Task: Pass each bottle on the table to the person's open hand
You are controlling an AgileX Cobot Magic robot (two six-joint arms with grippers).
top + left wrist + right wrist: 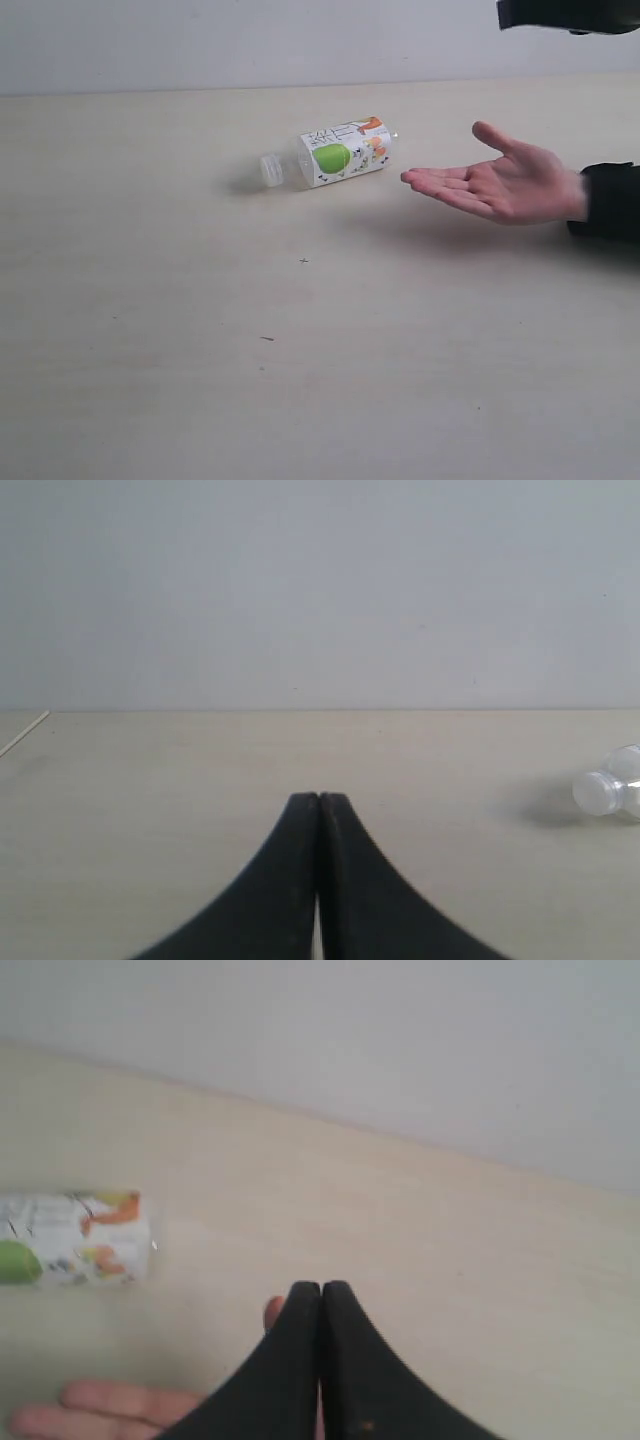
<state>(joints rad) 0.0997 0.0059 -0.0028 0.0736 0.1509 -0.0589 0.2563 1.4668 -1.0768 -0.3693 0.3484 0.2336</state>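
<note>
My left tool (pixel 319 798) is pressed together over the pale, faintly grained counter (pixel 150 380), with a plain whitish wall (pixel 250 40) behind. The green-apple bottle (pixel 340 155) lies on its side mid-counter, cap pointing left. Near it to the right, the person's open hand (pixel 500 185) is palm-up, and my right tool (pixel 321 1286), also pressed together, is above it

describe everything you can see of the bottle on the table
The bottle is clear plastic with a whitish cap on and a white label showing a green apple and orange marks. It lies on its side on the pale table, cap pointing away from the open hand, base towards it, with a gap between them. Only the table touches it.
</note>
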